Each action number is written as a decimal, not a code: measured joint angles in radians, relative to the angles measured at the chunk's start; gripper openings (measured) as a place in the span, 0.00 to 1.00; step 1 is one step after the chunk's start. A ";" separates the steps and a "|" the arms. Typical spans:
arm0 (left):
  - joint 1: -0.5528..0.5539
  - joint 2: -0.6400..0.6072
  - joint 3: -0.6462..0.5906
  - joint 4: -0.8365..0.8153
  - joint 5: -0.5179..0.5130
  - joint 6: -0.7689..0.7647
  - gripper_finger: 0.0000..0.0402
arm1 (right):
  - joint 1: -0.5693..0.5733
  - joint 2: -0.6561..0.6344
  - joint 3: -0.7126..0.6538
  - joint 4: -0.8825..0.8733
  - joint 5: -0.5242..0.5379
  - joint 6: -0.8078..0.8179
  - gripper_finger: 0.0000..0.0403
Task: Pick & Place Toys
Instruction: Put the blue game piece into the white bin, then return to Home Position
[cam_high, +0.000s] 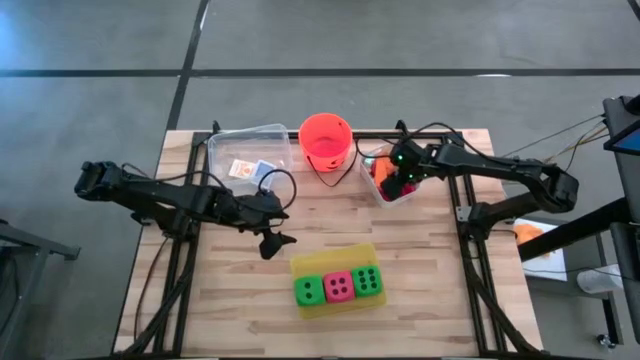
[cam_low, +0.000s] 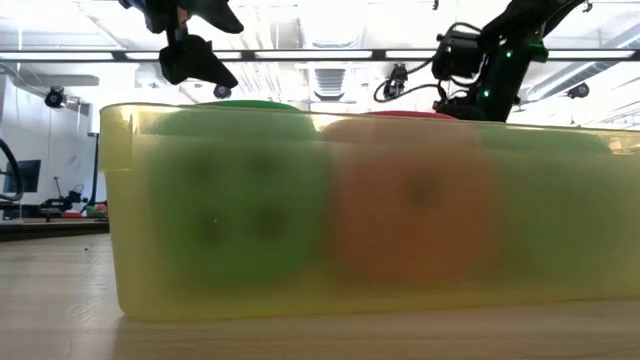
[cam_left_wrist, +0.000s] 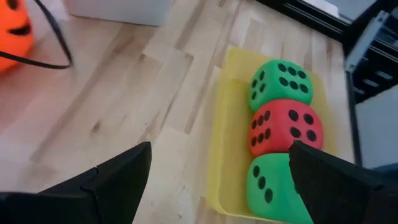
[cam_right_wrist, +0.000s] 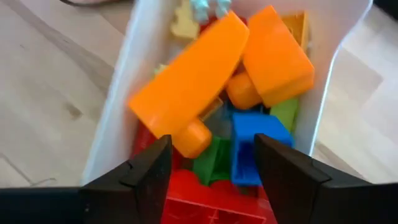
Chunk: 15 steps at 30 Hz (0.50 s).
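The three dice, green (cam_high: 309, 290), pink (cam_high: 339, 286) and green (cam_high: 367, 280), are sitting side by side in the yellow tray (cam_high: 333, 259) near the front edge of the table (cam_high: 420, 290), about midway along it. The coloured bricks (cam_right_wrist: 214, 93) are lying heaped in a small clear bin (cam_high: 380, 193) toward the back right corner, and two cards (cam_high: 251, 168) are resting in a larger clear box (cam_high: 250, 135) at the back, left of the orange bucket (cam_high: 325, 140).

The right gripper (cam_right_wrist: 211, 165) is hanging directly over the brick bin with its fingers parted and nothing between them. By the look of it, the step in hand is at the bricks, either a release or the start of a pick. The next move probably calls for settling on one brick in a crowded pile and closing squarely on it.

The left gripper (cam_high: 271, 241) is hovering wide and empty over bare wood just behind the tray's left end.

The table is pale planked wood in a dark frame with cables trailing across it. It is standing on a grey floor, with ceiling strip lights and distant equipment showing beyond.
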 joint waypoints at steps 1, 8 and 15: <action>0.000 0.000 0.000 0.000 -0.013 0.001 0.91 | 0.005 -0.006 0.003 0.002 0.002 0.000 0.55; 0.000 -0.015 0.001 -0.001 -0.117 0.086 0.91 | 0.035 -0.016 0.013 0.002 0.005 0.000 0.55; -0.001 -0.069 0.002 0.001 -0.152 0.166 0.91 | 0.058 -0.052 0.013 0.037 0.005 -0.035 0.55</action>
